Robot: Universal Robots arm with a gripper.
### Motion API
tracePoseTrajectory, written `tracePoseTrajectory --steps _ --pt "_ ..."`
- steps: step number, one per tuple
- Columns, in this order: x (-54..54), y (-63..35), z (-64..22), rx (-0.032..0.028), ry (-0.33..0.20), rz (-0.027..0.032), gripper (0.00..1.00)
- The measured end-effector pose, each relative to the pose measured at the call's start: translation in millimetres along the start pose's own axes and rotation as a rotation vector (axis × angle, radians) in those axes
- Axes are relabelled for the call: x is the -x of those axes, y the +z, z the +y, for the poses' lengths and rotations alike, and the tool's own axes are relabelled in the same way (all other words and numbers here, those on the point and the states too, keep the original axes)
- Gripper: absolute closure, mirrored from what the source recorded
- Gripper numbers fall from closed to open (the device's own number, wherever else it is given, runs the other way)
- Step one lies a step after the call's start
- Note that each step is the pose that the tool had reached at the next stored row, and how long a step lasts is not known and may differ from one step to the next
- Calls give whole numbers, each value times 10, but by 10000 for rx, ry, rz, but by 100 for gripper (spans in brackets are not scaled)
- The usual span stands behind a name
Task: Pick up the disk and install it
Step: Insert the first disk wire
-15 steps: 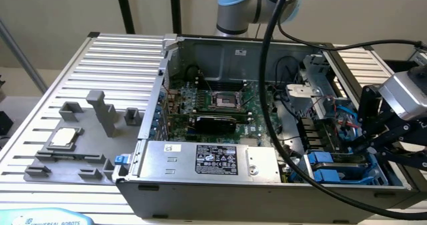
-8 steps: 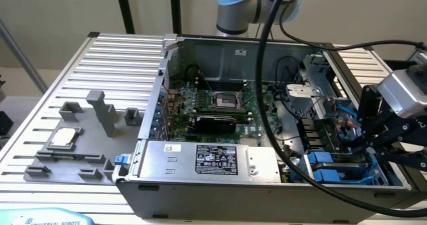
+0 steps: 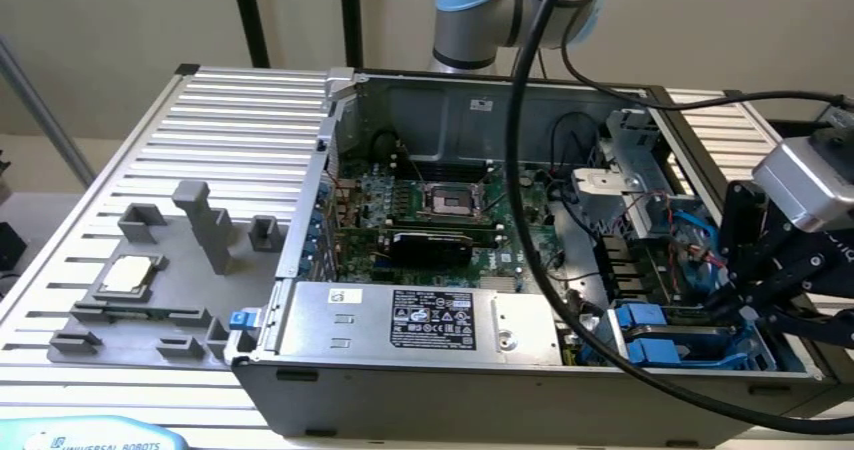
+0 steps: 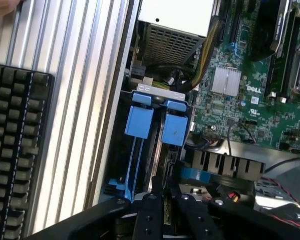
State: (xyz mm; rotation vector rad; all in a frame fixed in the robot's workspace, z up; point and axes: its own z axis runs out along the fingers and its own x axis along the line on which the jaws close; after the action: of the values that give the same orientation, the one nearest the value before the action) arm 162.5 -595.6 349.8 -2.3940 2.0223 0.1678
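Observation:
The disk stands on edge in the drive bay at the near corner of the open computer case. Its bright blue frame tab shows beside a second blue-framed drive. In the exterior view the disk's blue tab is the farther of the two at the case's right end. My black gripper hangs over the far end of that disk, with its fingers drawn close on the thin upper edge. From outside, the gripper sits low over the bay, and its fingers are in view below the wrist.
The power supply box lies next to the bay, with the motherboard beyond it. Cables hang across the case. On the exterior view's left, a grey fixture holds a small silver chip. A keyboard lies on the slatted table.

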Motion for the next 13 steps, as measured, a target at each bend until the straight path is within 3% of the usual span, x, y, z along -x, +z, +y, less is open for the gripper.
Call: tracePoseTrajectory --steps 2,5,13 --pt "2 1 11 17 40 73 84" --pt "10 4 38 54 66 95 84" --pt "82 13 64 59 142 148 84"
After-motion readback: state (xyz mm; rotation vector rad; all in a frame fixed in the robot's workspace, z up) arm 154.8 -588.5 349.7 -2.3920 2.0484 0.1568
